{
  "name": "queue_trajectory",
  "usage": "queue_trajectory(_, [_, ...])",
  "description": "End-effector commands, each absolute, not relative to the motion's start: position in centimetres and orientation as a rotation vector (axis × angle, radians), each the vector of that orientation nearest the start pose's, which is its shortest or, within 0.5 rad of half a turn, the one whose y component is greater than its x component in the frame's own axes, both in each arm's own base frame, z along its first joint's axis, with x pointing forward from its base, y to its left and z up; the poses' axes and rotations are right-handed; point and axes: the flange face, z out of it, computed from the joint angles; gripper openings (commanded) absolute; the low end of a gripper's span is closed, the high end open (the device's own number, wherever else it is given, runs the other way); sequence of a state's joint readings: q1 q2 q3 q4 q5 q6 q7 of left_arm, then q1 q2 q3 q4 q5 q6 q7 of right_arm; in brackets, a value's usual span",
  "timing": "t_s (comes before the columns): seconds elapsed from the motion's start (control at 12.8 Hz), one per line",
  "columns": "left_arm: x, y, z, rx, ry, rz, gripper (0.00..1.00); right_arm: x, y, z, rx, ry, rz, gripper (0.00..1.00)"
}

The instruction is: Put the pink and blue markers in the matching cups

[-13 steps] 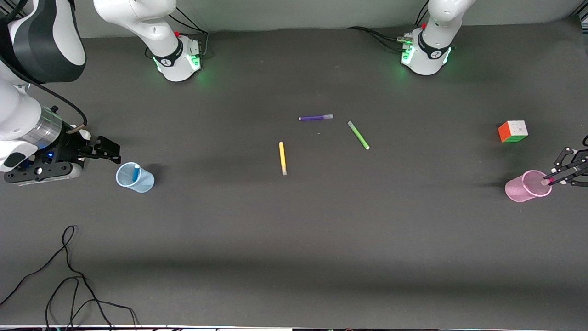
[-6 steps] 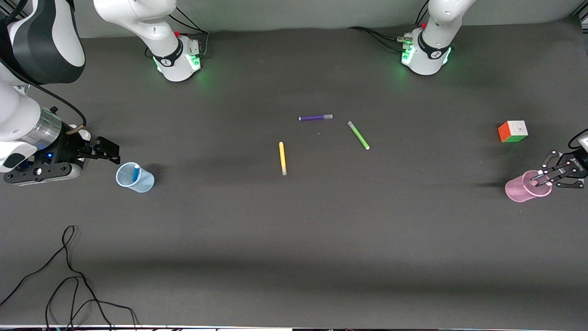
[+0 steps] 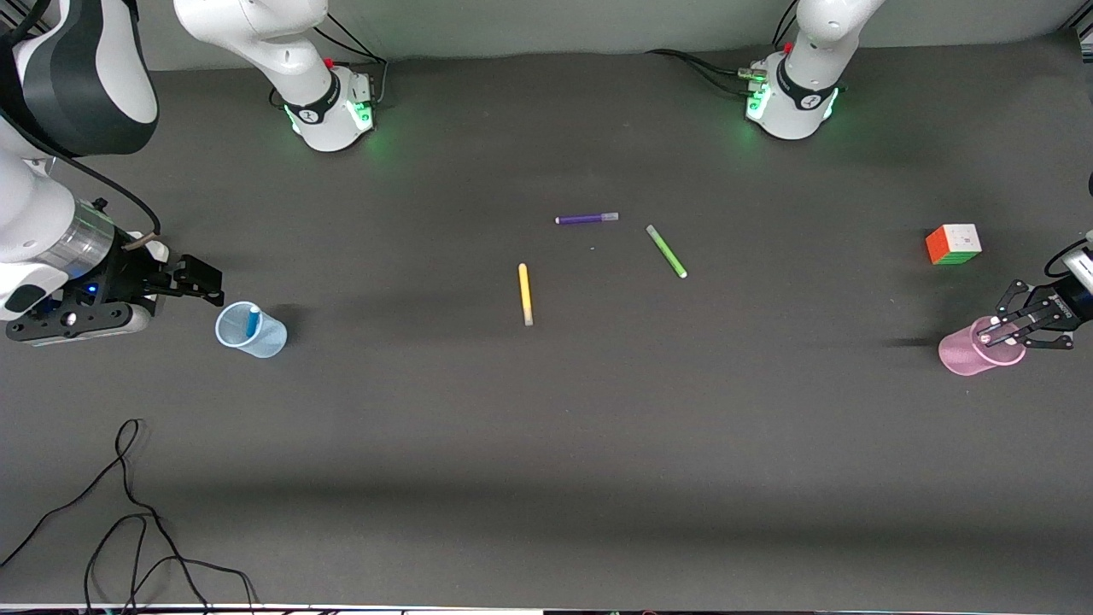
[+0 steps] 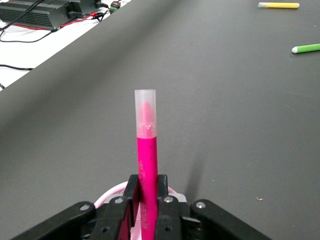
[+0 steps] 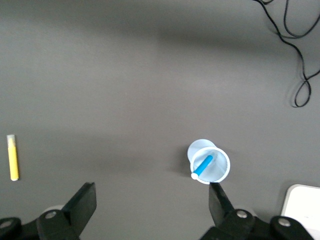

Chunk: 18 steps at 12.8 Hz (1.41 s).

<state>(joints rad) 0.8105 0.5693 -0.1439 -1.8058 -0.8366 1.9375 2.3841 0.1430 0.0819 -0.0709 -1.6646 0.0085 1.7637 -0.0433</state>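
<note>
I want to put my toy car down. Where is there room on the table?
Bare table lies nearer the camera than the yellow marker, and between it and the blue cup. It is crowded at the pink cup, under the left gripper.

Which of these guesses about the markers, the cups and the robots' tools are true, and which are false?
1. The blue marker stands in the blue cup. True.
2. The left tool is empty. False: it grips the pink marker upright, over the pink cup.
3. The right tool is open beside the blue cup. True.
4. The yellow marker is in a cup. False: it lies on the table, as do the green marker and the purple marker.
5. The colored cube sits inside the pink cup. False: it sits on the table, farther from the front camera.
</note>
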Motion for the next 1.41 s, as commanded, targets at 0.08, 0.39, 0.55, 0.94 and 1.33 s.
queue_trajectory(0.08, [51.6,34.9,23.4,-2.675,1.897,-1.402,1.00,58.4,5.0,56.0,-3.105,-0.157,-0.063,1.00])
queue_trajectory(0.39, [52.2,34.7,25.6,-2.708,1.856,-1.378,1.00,58.1,4.8,57.1,-3.103,-0.155,-0.097,1.00])
queue_trajectory(0.55, [53.4,33.4,30.8,-2.801,1.767,-1.287,1.00,57.8,4.9,57.7,-3.101,-0.160,-0.106,1.00])
queue_trajectory(0.94, [55.9,25.0,45.3,-2.989,1.526,-0.833,1.00,57.6,5.0,57.9,-3.101,-0.158,-0.104,1.00])
queue_trajectory(1.33, [56.2,14.6,54.6,-3.029,1.193,-0.466,1.00,57.6,4.8,57.4,-3.102,-0.153,-0.087,1.00])
